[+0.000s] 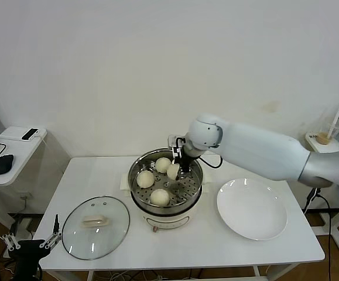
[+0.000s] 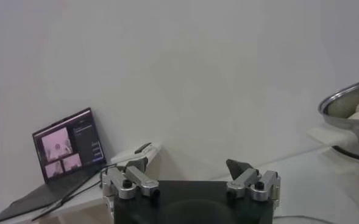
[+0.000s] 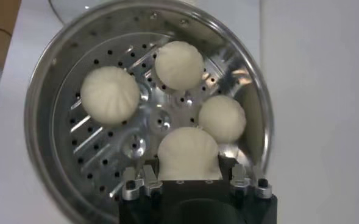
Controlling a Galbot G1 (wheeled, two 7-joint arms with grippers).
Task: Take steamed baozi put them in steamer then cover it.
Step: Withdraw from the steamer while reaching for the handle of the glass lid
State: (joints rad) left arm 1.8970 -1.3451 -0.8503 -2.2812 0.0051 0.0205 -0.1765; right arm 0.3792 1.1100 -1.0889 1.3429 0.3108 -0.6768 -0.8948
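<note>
Placing the last baozi (image 1: pixel 173 170): right gripper (image 1: pixel 178 171) clamps it inside the steamer (image 1: pixel 146 160) mid-table; three others sit in there. Right wrist: bun (image 3: pixel 188 154) between the jaws, just above the floor. Next: release, lift clear, fetch the cover (image 1: pixel 95 227) from the front-left corner. Plate (image 1: pixel 252 208) empty. Left gripper (image 2: pixel 191 182) spread wide, parked off-table.

Four buns in the pot, lid off to the side

From my feed the steamer (image 1: pixel 167 186) sits mid-table (image 1: pixel 99 175), with all four baozi inside: one (image 1: pixel 145 178) on the left, one (image 1: pixel 163 164) at the back, one (image 1: pixel 160 196) at the front, and one (image 1: pixel 173 170) at the back right with my right gripper (image 1: pixel 178 171) clamped around it. The cover (image 1: pixel 95 226) lies flat on the table front-left of the steamer, the plate (image 1: pixel 252 208) to its right. My left gripper (image 1: pixel 33 240), jaws spread, hangs off the table's front-left corner.
</note>
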